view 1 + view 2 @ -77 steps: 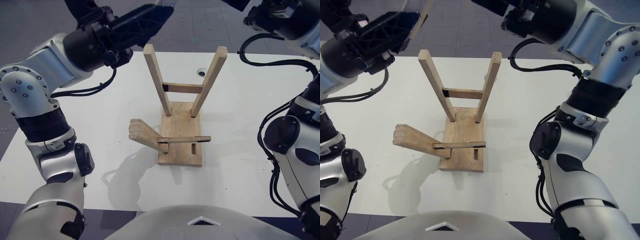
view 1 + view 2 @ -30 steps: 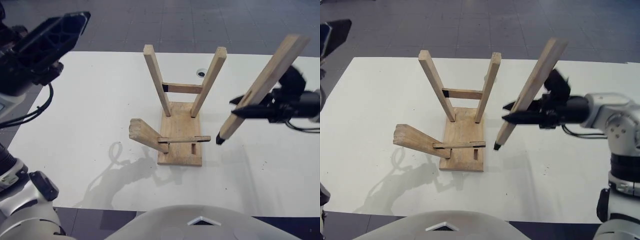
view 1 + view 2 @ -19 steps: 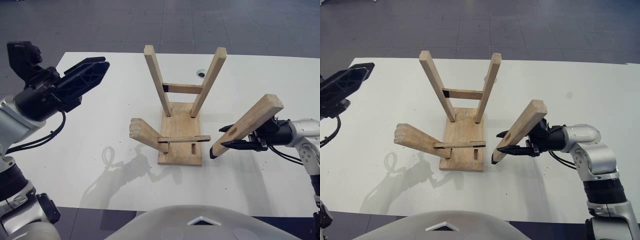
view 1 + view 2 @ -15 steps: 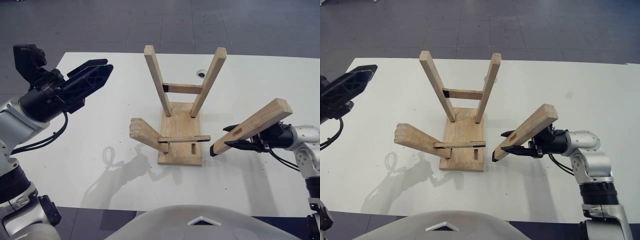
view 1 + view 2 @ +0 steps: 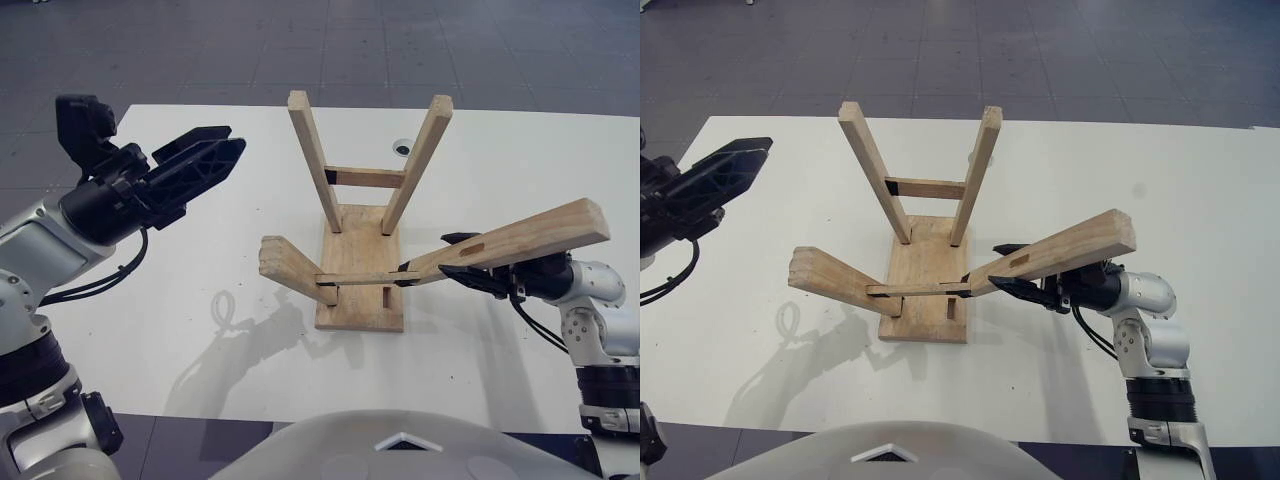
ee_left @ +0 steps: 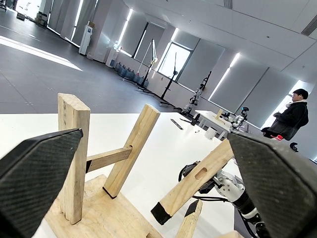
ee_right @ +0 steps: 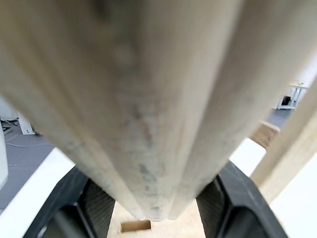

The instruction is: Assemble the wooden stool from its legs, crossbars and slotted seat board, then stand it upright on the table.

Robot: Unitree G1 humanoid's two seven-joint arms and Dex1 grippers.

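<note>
The seat board [image 5: 362,300] lies flat on the white table [image 5: 200,240]. Two legs [image 5: 312,160] stand upright in its far end, joined by a crossbar [image 5: 366,176]. A third leg [image 5: 290,270] leans out to the left, and its crossbar [image 5: 368,279] runs over the board's near end. My right gripper [image 5: 466,262] is shut on the fourth leg [image 5: 520,240], held at a steep slant, its dark-tipped end at the free end of that crossbar. My left gripper [image 5: 222,152] hangs open above the table's left side, pointing at the stool, with nothing between its fingers [image 6: 39,168].
A small round hole [image 5: 403,146] marks the table behind the stool. Bare table surface spreads to the left and right of the board. The table's near edge runs just below the board.
My right arm came down with the fourth leg and brought its tip left to the crossbar's end. My left gripper dropped and moved left, away from the stool.
</note>
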